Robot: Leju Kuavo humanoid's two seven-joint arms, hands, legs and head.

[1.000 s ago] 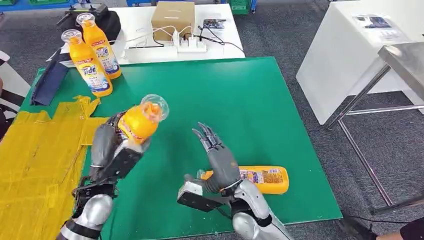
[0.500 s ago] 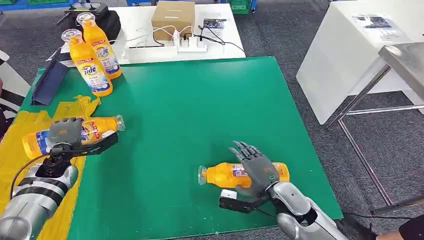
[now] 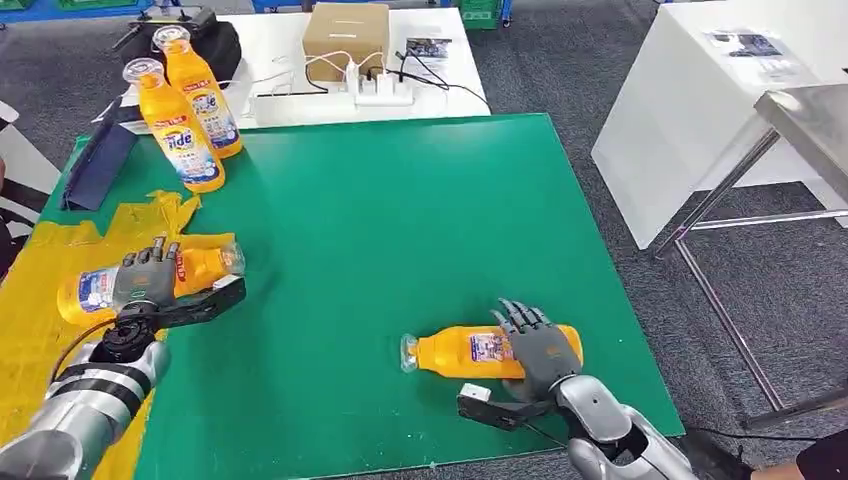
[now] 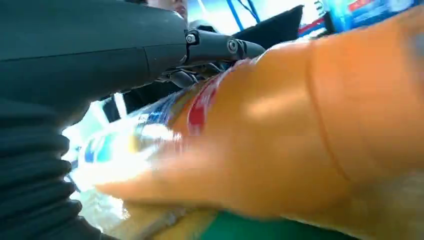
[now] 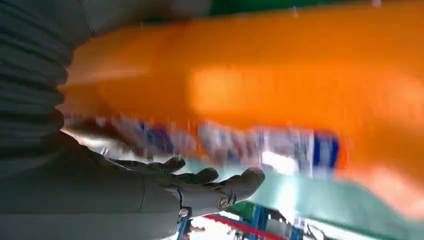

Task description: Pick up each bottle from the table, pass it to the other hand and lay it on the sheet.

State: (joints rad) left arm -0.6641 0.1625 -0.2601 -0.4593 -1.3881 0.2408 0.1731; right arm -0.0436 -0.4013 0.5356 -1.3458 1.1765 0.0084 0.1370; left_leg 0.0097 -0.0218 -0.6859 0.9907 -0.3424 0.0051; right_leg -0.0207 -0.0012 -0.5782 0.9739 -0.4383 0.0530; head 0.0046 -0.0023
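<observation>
Left hand [image 3: 145, 283] releases a bottle [image 3: 100, 285] lying on the yellow sheet [image 3: 40, 330] at 9 o'clock; right hand [image 3: 540, 348] rests fingers-spread over another bottle [image 3: 455, 352] at 5 o'clock.

From the head view we see bright, even overhead light and soft, short shadows on the green bench [image 3: 420, 220]. Both wrist views are smeared, probably by motion; glare whitens the orange plastic bottle's label [image 4: 125, 145].

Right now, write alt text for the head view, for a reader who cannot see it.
The robot's left hand releases an orange bottle lying on the yellow sheet, while its right hand reaches over a second lying bottle on the green table. Two more bottles stand at the back.
</observation>
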